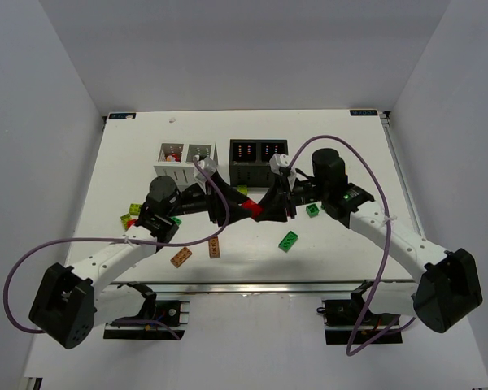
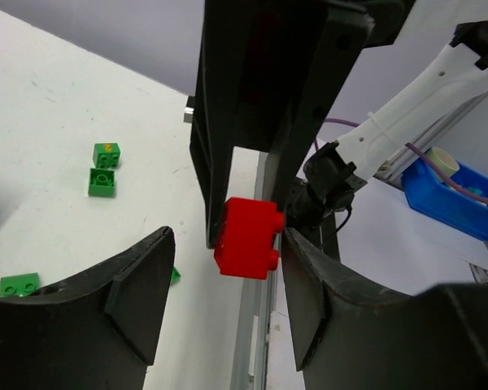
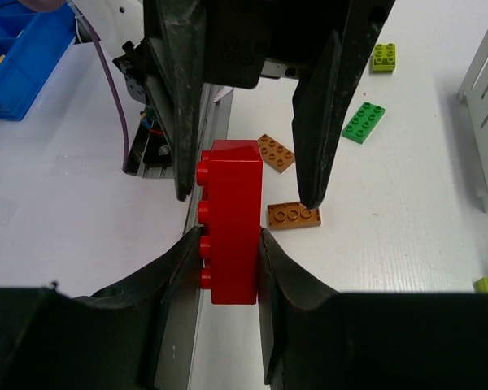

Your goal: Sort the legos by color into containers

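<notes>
The right pincer (image 3: pixel 230 244) is clamped tight on a red brick (image 3: pixel 232 195); we see that best from its own camera. The left pincer (image 2: pixel 228 236) has its fingers apart, one on each side of that brick. The top view shows us both meeting in front of the black box (image 1: pixel 256 152).

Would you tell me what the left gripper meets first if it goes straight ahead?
Probably the red brick clamped in the right gripper; it sits just ahead of the open left gripper.
</notes>
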Robot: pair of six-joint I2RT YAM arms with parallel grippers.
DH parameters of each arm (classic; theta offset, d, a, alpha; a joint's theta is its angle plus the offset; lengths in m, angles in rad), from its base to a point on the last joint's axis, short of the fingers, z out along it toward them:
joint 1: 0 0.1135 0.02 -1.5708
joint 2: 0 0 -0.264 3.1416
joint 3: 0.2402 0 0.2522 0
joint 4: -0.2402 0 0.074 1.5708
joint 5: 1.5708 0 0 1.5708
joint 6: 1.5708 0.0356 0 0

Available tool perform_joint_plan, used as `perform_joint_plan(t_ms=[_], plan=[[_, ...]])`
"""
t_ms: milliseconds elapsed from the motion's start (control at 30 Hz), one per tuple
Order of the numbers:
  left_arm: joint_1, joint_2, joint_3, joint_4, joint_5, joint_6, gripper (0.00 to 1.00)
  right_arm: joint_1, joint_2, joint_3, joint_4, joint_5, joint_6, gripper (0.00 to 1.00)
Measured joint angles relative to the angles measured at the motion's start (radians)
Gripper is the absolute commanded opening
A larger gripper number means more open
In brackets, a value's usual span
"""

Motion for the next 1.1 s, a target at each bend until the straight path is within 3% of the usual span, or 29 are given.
perform_joint_plan(t_ms=[133,267,400,467,533,567,700,867,1000,1033,1100], plan=[[-0.002,0.006,0.000,-0.015,0.000,0.009,0.59,0.000,-0.005,0.000,0.021,0.010,0.012,0.00],[-0.004,0.006,0.000,-0.015,0.000,0.013,0.43,0.000,-0.005,-0.003,0.030,0.022,0.023,0.00],[-0.006,0.006,0.001,-0.021,0.003,0.034,0.13,-0.002,-0.005,-0.013,0.039,0.030,0.044,0.01],[-0.006,0.006,0.001,-0.022,0.002,0.037,0.05,-0.002,-0.005,-0.015,0.043,0.031,0.047,0.08],[-0.006,0.005,0.001,-0.024,0.000,0.042,0.00,-0.002,-0.005,-0.016,0.043,0.037,0.046,0.21],[-0.006,0.005,0.001,-0.029,-0.003,0.048,0.00,-0.002,-0.005,-0.016,0.043,0.038,0.045,0.30],[-0.006,-0.009,0.005,-0.075,-0.047,0.079,0.00,0.000,-0.005,-0.016,0.039,0.080,0.023,0.51],[0.058,-0.016,0.022,-0.120,-0.111,0.077,0.00,-0.001,-0.005,-0.018,0.036,0.193,-0.015,0.57],[0.192,0.002,0.030,-0.117,-0.190,0.039,0.00,-0.002,-0.004,-0.018,0.012,0.290,-0.042,0.58],[0.226,0.010,0.035,-0.120,-0.216,0.032,0.00,-0.002,-0.004,-0.018,0.005,0.314,-0.049,0.58],[0.290,0.027,0.045,-0.135,-0.288,0.026,0.00,-0.002,-0.004,-0.018,-0.007,0.353,-0.065,0.47]])
